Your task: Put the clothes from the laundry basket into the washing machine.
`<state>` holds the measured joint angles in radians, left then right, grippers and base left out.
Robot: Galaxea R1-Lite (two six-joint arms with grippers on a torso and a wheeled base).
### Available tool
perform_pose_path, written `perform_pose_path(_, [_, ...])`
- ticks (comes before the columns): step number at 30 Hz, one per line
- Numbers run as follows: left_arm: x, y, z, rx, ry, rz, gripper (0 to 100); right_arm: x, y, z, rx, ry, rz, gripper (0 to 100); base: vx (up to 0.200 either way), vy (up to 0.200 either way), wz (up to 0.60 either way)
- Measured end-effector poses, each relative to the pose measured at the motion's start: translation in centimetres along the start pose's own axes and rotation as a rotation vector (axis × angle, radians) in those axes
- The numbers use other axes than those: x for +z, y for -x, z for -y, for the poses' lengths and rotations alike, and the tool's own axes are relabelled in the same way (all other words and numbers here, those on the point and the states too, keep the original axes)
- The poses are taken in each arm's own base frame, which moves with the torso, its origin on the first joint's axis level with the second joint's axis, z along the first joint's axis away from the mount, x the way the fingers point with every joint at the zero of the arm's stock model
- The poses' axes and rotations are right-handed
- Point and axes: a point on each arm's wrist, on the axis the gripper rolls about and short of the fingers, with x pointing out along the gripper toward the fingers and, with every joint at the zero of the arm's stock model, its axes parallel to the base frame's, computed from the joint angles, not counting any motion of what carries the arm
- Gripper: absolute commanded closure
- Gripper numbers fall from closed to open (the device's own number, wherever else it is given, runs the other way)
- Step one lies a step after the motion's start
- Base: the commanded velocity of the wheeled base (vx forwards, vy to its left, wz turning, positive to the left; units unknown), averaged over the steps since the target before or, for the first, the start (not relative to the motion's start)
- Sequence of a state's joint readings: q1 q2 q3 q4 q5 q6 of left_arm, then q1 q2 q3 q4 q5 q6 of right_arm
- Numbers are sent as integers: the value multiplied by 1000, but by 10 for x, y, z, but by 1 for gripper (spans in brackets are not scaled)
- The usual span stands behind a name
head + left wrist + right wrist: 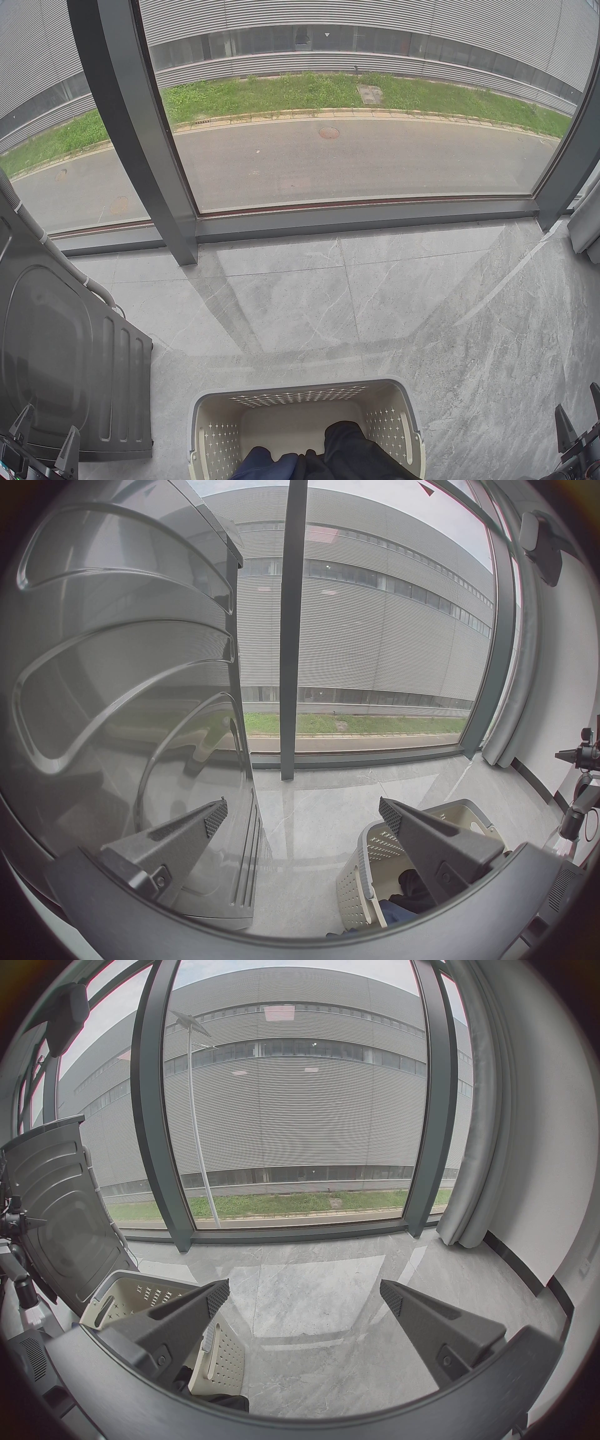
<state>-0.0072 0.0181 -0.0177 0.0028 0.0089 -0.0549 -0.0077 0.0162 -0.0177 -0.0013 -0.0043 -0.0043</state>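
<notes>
A beige perforated laundry basket (215, 415) sits on the floor at the bottom centre, holding a black garment (353, 447) and a blue garment (262, 465). The basket (359, 870) shows again in the left wrist view, and the basket (134, 1294) also in the right wrist view. The grey back panel of the washing machine (62, 356) stands at the left. My left gripper (47, 434) is open beside that panel, low at the left, with nothing in it. My right gripper (581, 415) is open at the lower right, apart from the basket and holding nothing.
A floor-to-ceiling window with a dark frame post (140, 144) runs across the far side, above grey marble floor tiles (350, 300). A grey hose (56, 253) runs along the machine's back. A curtain (478, 1147) hangs at the right by a white wall.
</notes>
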Motion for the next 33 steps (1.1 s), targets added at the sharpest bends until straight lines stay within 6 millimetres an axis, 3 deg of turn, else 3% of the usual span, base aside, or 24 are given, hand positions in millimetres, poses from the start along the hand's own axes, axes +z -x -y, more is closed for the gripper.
perform_pose_path(23, [0,0,0,0,0,0,0,0,0,0,0,0,0,0,0,0,0])
perform_pose_path(33, [0,0,0,0,1,0,0,0,0,0,1,0,0,0,-200,0,0])
